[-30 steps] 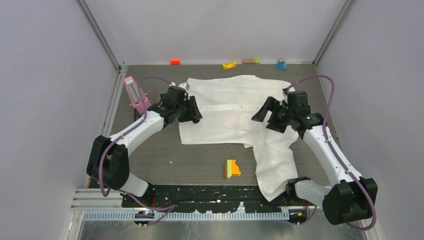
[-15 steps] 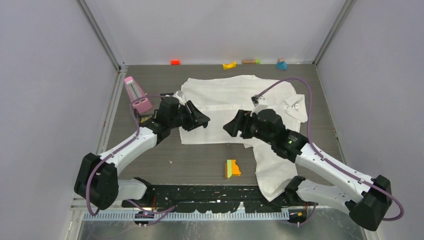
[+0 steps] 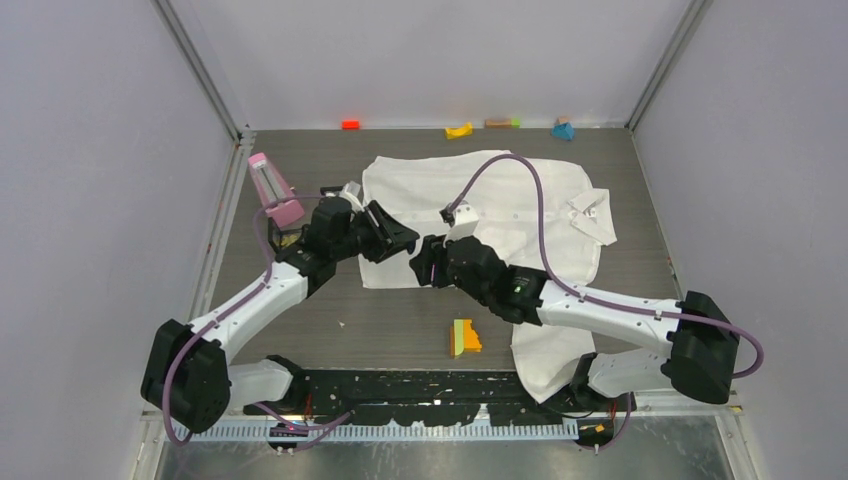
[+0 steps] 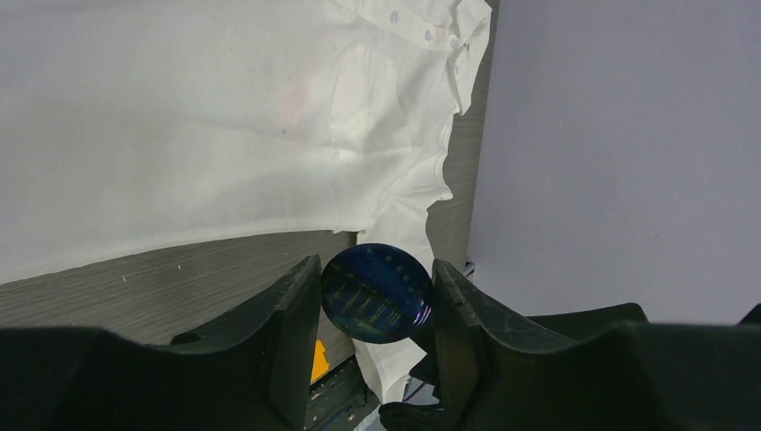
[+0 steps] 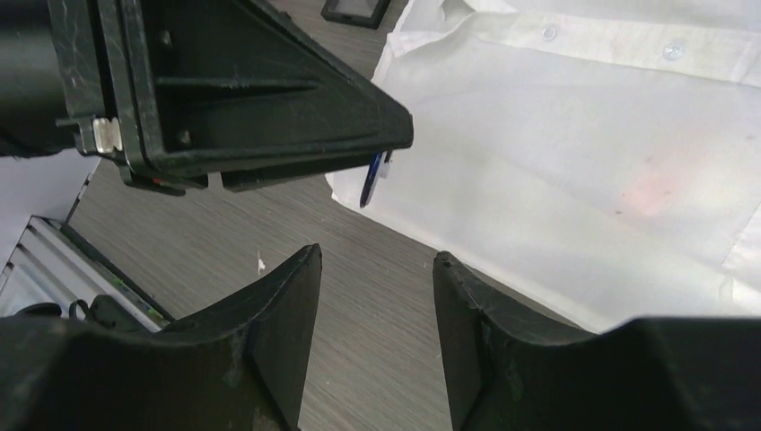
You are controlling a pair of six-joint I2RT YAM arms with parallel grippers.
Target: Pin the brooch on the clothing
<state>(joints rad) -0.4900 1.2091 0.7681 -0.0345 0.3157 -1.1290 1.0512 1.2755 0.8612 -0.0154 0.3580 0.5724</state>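
In the overhead view we see the white shirt [image 3: 480, 200] spread over the middle of the grey tabletop [image 3: 400, 320], its collar toward the right of the frame and one part trailing to the bottom edge beside the base of the right arm [image 3: 600, 305]. The left arm [image 3: 270, 290] reaches in from the lower left and the right arm from the lower right. The left jaws and the right jaws face each other, near but apart, over the shirt's lower-left edge just left of the frame's centre. In the left wrist view the left jaws are closed on the brooch [image 4: 377, 294], a dark-blue disc pinched by its rim at the bottom centre, with the shirt filling the upper left beyond it. The right wrist view shows the brooch edge-on (only a thin blue sliver there) under the tip of the left jaws, above centre, by the shirt's hem. The right jaws stand partly apart, with only bare tabletop showing between them. A black-framed box [image 5: 356, 9] sits at that view's top edge. Overhead, an orange-and-yellow block [image 3: 464, 337] lies below centre, a pink object [image 3: 272, 188] stands at the left, and small blocks [image 3: 459, 130] line the top edge of the tabletop.
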